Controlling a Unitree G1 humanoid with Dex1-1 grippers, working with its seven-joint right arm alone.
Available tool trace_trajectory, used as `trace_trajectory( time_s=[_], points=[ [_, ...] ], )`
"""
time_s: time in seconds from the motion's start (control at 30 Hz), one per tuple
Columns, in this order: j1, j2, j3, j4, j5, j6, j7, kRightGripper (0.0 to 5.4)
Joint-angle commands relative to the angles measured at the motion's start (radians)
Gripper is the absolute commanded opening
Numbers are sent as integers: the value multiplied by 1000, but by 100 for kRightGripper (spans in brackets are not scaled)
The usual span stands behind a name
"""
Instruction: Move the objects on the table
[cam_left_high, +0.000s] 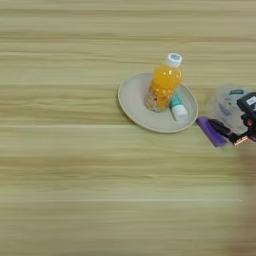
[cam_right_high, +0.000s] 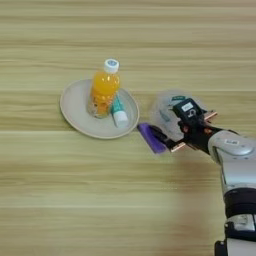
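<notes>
Surface: table (cam_left_high: 65, 190), light wood grain with pale yellowish-brown streaks running across, filling both views.
Plate: round beige plate (cam_left_high: 134, 102), flat on the table, right of centre.
Purple bar: short bar (cam_right_high: 150, 137), lying on the table just beside the plate's right rim; contact with the rim cannot be judged.
Bowl: clear plastic bowl with teal marking, flat on the table just right of the bar, partly covered from the right.
</notes>
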Motion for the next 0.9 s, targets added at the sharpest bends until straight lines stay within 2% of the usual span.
trace_trajectory(
  time_s=[0.03,0.5,0.9],
  points=[
    [-81,-68,-8,-15,-3,-32,-22,537],
    [-100,-68,6,29,-5,-46,-17,537],
    [-107,-71,13,54,-6,-49,-15,349]
  ],
)
